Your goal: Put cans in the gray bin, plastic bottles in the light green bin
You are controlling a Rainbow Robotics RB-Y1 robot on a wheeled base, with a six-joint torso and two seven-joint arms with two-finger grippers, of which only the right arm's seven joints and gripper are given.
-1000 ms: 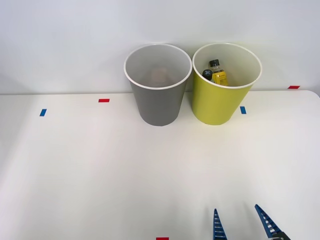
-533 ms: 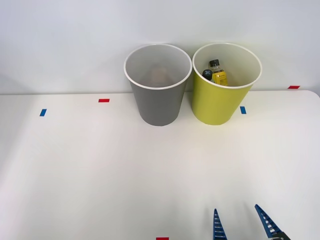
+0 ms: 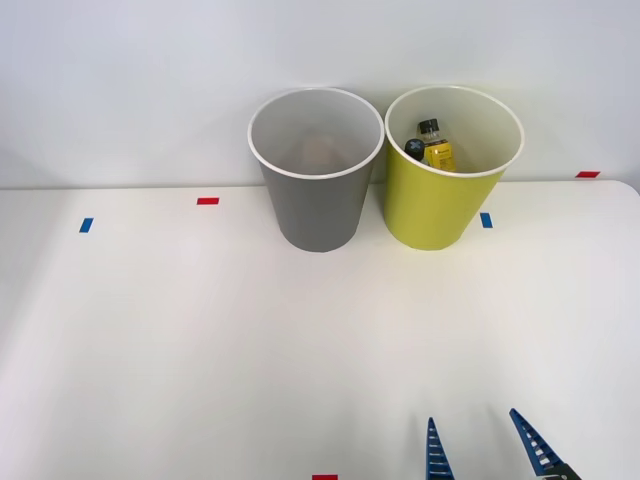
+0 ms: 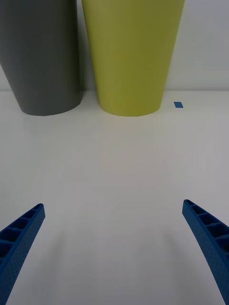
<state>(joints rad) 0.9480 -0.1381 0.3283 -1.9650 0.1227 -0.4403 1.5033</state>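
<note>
The right gripper hangs near, fingers apart, holding nothing. The plastic bottles lie inside the light green bin, right of the gray bin. They are probably light and smooth; the body seems best to grip.

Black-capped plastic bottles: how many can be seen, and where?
2, both inside the yellow-green plastic bucket: a yellow-labelled bottle and another beside it, only its black cap showing. More may lie hidden deeper.
</note>
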